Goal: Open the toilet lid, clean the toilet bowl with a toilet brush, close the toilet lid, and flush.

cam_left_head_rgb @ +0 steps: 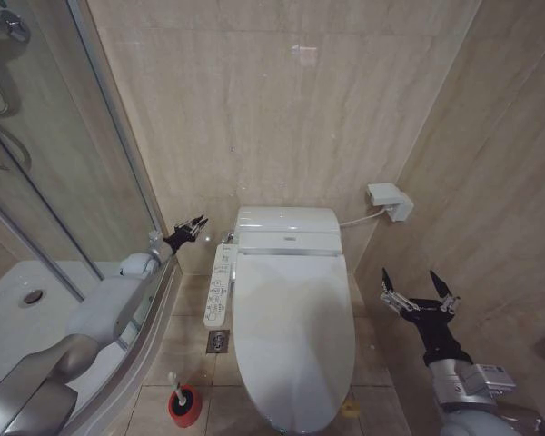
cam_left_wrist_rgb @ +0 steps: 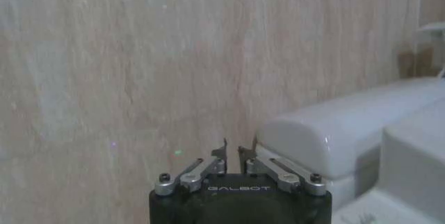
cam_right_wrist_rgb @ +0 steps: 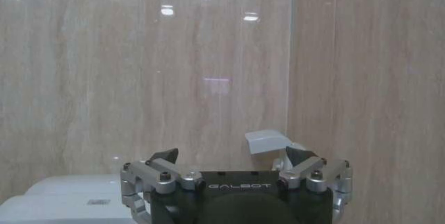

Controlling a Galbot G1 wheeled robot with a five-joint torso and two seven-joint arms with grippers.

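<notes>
Toilet lid (cam_left_head_rgb: 295, 341) is being kept down over toilet bowl (cam_left_head_rgb: 286, 423). Left tool (cam_left_head_rgb: 193, 227), nearly closed and empty, is being held beside the tank; right tool (cam_left_head_rgb: 419, 295), wide open and empty, is being held beside the bowl.

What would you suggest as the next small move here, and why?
Probably bring the right gripper in over the front edge of the lid to lift it. The lid lies shut over the bowl, so brushing cannot begin, and the brush stands in its red holder on the floor. The right gripper is open and empty beside the toilet; the left gripper is nearly shut, near the wall.
</notes>
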